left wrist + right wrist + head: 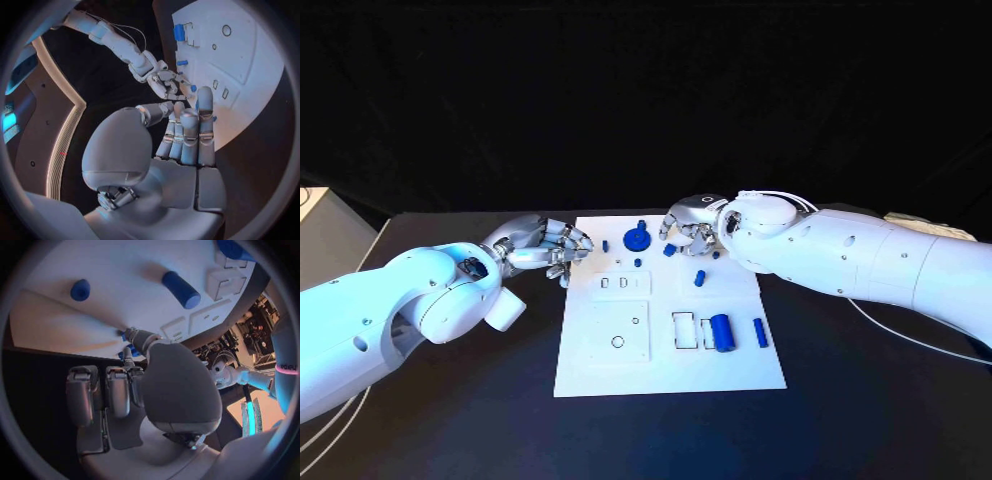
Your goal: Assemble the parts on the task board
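The white board lies mid-table with blue pieces scattered on it. The left hand hovers at the board's far left edge, fingers curled, nothing visibly held. The right hand is over the far end; whether it holds anything I cannot tell.

Head camera looking down from above, wrist cameras close behind each hand, all sharing the task board.

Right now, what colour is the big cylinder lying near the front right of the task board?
Blue. The cylinder shows best in the head view, lying on the white task board.
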